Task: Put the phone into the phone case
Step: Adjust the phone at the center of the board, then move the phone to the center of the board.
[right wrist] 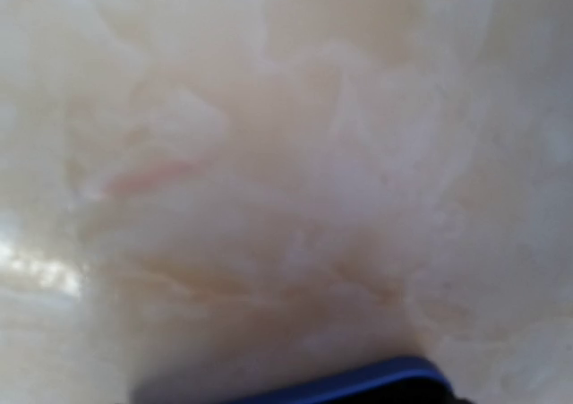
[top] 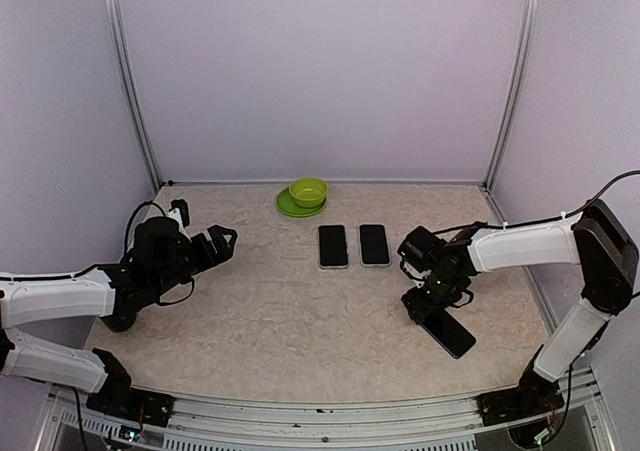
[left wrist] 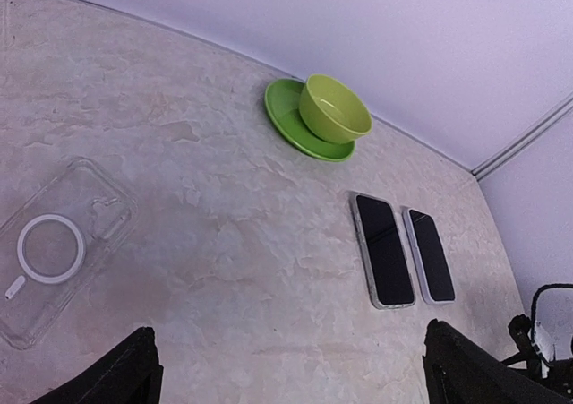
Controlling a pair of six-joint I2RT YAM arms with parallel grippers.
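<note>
A dark phone (top: 452, 335) lies slanted on the table at the right front. Its blue edge (right wrist: 358, 388) shows at the bottom of the blurred right wrist view. My right gripper (top: 426, 305) points down at the phone's far end. Its fingers do not show clearly, so I cannot tell whether they grip the phone. A clear phone case (left wrist: 55, 250) with a white ring lies flat at the left in the left wrist view; in the top view it is hidden. My left gripper (top: 222, 239) (left wrist: 295, 370) hovers open above the table to the right of the case, with nothing between its fingers.
Two phones with dark screens lie side by side mid-table, one in a clear rim (top: 333, 246) (left wrist: 385, 250), one in a pale rim (top: 374, 244) (left wrist: 432, 256). A green bowl (top: 308, 191) (left wrist: 334, 108) sits on a green plate (top: 287, 206) at the back.
</note>
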